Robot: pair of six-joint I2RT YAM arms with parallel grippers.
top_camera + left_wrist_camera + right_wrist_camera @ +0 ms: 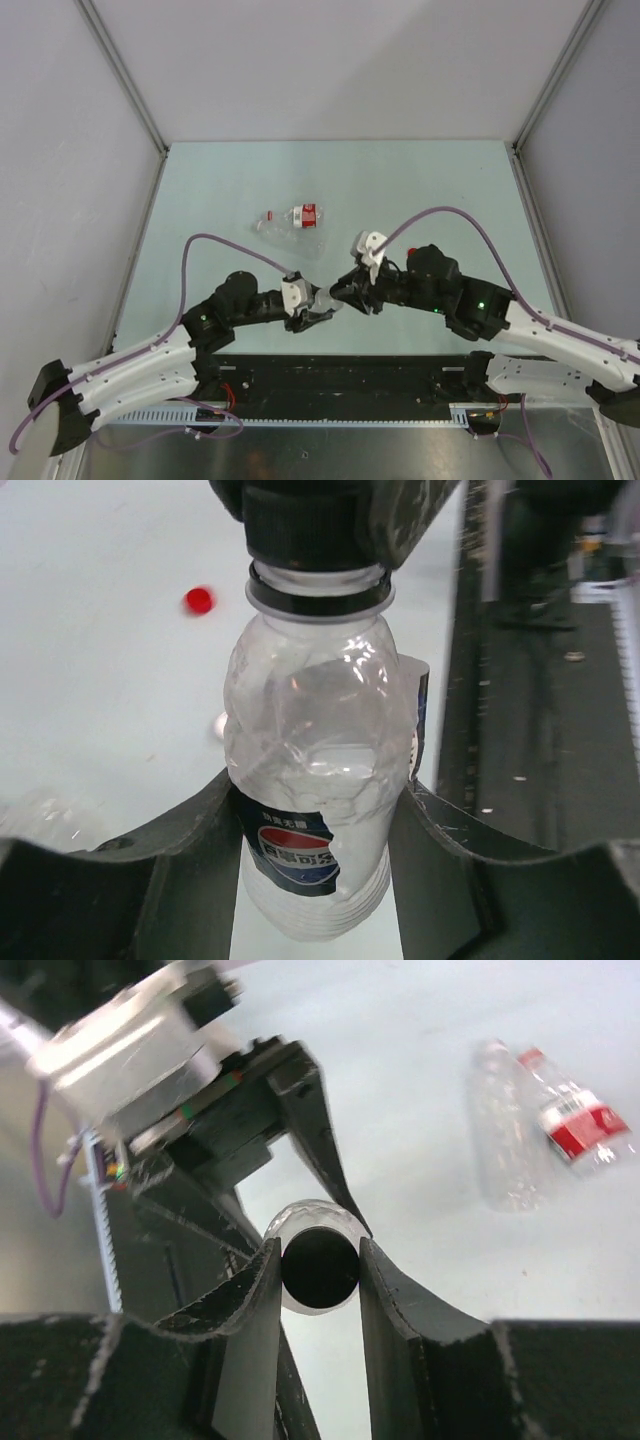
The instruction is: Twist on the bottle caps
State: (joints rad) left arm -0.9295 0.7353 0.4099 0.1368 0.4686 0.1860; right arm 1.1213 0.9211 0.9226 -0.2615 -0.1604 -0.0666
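A: Count of bottles and caps?

B: Three bottles were counted. One Pepsi bottle (315,780) is clamped at its body by the left gripper (318,800). A bare clear bottle (500,1130) and a red-labelled bottle (580,1120) lie side by side beyond it. Four caps were noted: a black cap (300,525) on the Pepsi bottle's neck, pinched between the fingers of the right gripper (318,1250); a red cap (199,600) on the red-labelled bottle; another beyond the Pepsi bottle; and a white cap (218,726), half hidden behind it.

A: Writing?

B: A Pepsi globe and Chinese characters were seen on the dark blue label. The red label could not be read.

A: Surroundings?

B: A pale green table (420,190), enclosed by grey walls (330,60) with metal posts (125,75).
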